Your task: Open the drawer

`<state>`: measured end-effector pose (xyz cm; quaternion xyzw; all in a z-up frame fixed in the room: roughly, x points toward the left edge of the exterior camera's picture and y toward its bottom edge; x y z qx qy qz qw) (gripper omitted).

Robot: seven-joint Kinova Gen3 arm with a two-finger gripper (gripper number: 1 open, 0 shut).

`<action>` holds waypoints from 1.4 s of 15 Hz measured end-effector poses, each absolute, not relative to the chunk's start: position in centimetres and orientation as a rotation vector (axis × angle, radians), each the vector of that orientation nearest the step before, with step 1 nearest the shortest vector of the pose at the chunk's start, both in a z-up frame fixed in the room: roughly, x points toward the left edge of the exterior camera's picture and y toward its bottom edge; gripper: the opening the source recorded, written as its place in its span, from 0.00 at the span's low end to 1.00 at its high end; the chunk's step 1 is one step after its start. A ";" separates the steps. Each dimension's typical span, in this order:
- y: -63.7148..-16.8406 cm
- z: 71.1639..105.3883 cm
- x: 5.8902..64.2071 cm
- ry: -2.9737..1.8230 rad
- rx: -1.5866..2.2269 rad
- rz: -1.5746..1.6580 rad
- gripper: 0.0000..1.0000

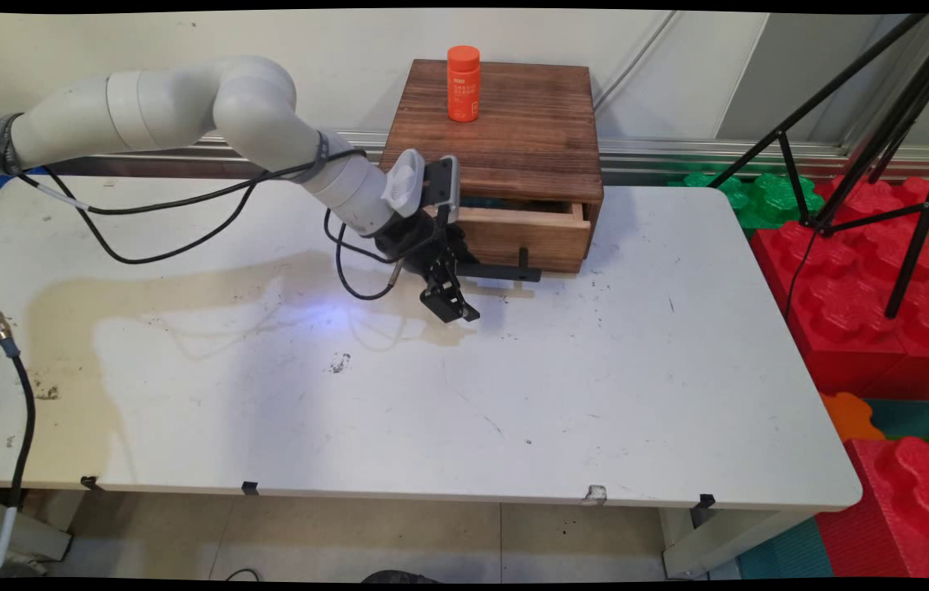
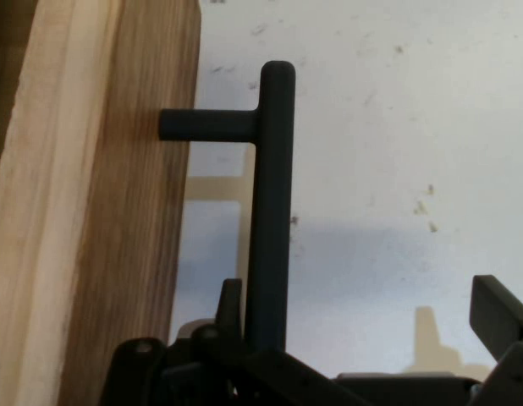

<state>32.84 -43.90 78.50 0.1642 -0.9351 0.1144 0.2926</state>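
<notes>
One black two-finger gripper (image 1: 464, 283) is seen low over the white table (image 1: 563, 394), at the front of one brown wooden box (image 1: 505, 123) that stands at the table's far side against the wall. The box has a single drawer (image 1: 514, 234), which is pulled slightly out, its pale upper edge showing under the box's top. One black bar handle (image 1: 505, 271) is fixed across the drawer front on short posts (only one post is visible in the hand view).

In the hand view the handle (image 2: 270, 211) is seen running up the picture from between the gripper's (image 2: 363, 321) fingers, with the drawer front (image 2: 118, 220) to its left. One finger (image 2: 230, 304) lies just beside the bar on the drawer side, while the other finger (image 2: 498, 313) stands well apart from it on the open side; the jaws are thus spread wide, around the bar's end but not clamped on it.

One orange cylindrical bottle (image 1: 463, 83) is stood upright on the box's top, near its back left corner, well apart from the gripper. Black cables (image 1: 185, 205) are hung from the white arm (image 1: 210, 107) over the table's left part.

Red and green foam blocks (image 1: 858, 287) and one black tripod (image 1: 899, 148) are seen to the right of the table.
</notes>
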 end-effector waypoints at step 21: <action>-37.6 78.6 29.6 -2.496 0.319 0.246 1.00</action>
